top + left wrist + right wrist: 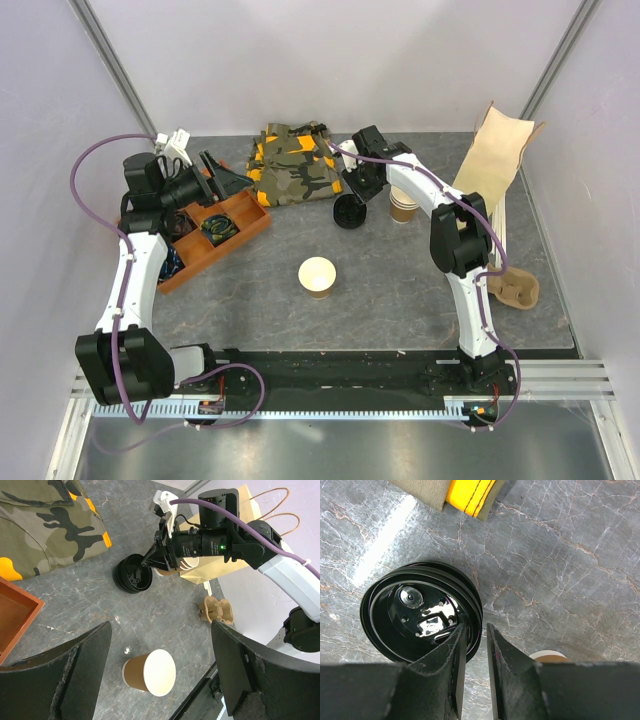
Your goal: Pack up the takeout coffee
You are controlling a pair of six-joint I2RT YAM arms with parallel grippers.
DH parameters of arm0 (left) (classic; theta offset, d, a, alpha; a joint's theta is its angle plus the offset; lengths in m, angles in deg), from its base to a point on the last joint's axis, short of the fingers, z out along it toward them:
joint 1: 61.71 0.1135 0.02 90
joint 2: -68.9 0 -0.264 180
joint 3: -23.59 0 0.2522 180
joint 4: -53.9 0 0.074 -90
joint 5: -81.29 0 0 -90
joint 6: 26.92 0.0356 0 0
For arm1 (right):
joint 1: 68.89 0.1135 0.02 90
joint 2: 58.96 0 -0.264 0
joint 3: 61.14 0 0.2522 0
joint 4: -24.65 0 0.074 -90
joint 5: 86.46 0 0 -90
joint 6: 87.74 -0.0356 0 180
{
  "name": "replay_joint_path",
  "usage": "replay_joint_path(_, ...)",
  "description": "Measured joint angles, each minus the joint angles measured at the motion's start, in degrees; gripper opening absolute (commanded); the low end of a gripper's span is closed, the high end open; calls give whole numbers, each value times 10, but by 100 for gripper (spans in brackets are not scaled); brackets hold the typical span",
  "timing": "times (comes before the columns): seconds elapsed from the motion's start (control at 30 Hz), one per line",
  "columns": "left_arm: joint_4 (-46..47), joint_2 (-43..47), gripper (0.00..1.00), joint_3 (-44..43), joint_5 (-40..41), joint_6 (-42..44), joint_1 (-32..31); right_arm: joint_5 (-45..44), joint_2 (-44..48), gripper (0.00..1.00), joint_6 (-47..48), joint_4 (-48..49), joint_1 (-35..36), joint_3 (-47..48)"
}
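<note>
Black lid (pixel 420 615) lies upside down, left of centre in right wrist view. Right gripper (pixel 475 630) nearly closed astride its rim; clamp unconfirmed. Left gripper (pixel 159 630) wide apart, idle. Lidless paper cup (pixel 317 276) stands mid-frame in top view. Best: pinch rim squarely, lift level, avoid cup stack (pixel 403 207).

The right claw (pixel 475 630) hides a stretch of the black lid (pixel 415 615).

Even overhead light falls on the grey marbled table top (pixel 400 290), leaving a white glare streak (pixel 385 535) in the right wrist view. Plain pale lilac walls (pixel 320 60) close three sides, with slanted aluminium posts (pixel 108 60) at the back corners. A ribbed metal rail (pixel 350 408) lines the near edge
</note>
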Motion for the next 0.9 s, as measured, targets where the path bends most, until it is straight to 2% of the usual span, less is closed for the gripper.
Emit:
replay_joint_path(0.3,2,0,87,0,0,0,0,0,0,27,0,0,0,0)
replay_joint_path(0.53,2,0,87,0,0,0,0,-3,0,32,0,0,0,0)
replay_joint_path(0.9,2,-1,87,5,0,-3,-1,-4,0,31,0,0,0,0)
